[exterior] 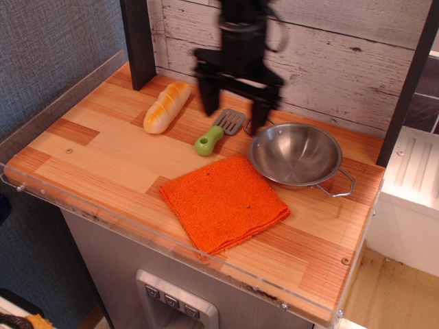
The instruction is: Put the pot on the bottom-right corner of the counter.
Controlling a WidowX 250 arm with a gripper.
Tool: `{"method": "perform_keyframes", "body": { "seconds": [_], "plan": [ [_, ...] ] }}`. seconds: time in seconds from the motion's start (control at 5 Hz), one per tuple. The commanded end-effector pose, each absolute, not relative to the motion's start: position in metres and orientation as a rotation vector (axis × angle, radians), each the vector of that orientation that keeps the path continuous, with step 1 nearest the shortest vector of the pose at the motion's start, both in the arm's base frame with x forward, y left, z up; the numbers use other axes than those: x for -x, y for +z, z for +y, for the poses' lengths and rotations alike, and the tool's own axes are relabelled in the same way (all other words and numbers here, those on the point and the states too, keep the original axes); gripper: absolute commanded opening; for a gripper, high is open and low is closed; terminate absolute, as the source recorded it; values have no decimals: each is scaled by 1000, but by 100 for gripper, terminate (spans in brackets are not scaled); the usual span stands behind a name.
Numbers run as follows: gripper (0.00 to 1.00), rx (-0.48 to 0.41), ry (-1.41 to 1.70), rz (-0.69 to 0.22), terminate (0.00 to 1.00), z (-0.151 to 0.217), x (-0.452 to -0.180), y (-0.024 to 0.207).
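The shiny steel pot (296, 154) sits upright on the wooden counter (103, 161) at the back right, its wire handles at its upper left and lower right. My black gripper (233, 108) hangs open and empty over the spatula, just left of the pot's near handle; its fingers (208, 96) are spread apart and blurred. The counter's pale-plank corner with a small screw (68, 151) lies at the front left of the picture, against the blue-grey wall, and it is bare.
An orange cloth (223, 202) lies in front of the pot, touching its rim. A green-handled spatula (218, 131) and a bread loaf (167, 106) lie at the back. A clear rim (137, 226) edges the front. A white unit (411, 199) stands at right.
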State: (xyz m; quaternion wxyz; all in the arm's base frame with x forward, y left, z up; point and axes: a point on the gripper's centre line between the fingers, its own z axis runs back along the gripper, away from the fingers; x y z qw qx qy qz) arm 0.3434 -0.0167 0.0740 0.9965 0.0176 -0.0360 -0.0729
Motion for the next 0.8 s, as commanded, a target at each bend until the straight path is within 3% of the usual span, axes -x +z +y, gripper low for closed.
{"method": "perform_keyframes", "body": {
  "seconds": [0.0, 0.2, 0.6],
  "plan": [
    [100, -1, -92, -182, 0, -76, -392, 80],
    [100, 55, -64, -196, 0, -97, -397, 83],
    [100, 48, -93, -153, 0, -113, -388, 67]
  ]
}}
